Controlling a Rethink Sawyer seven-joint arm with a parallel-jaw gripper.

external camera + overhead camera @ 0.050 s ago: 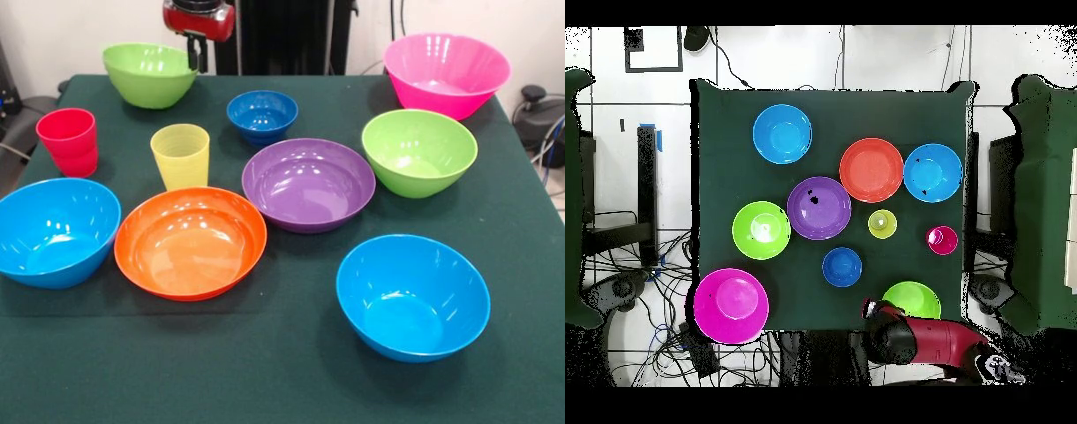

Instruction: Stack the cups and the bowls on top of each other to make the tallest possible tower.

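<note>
On the green table (282,371) we see all bowls and cups apart, unstacked; the gripper (196,55), top left, is beside the far lime bowl, its opening and whether it grips anything unclear.

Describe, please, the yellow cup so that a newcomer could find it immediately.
In the front view, start from the orange bowl, the flat wide one near the green table's middle. Right behind it stands the yellow cup, upright and apart. Unlike the red cup nearby, it is translucent with faint ridges.

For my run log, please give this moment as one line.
stage: no tower begun | bowls: eight, separate | cups: two, upright | claw: beside far lime bowl, state unclear
</note>
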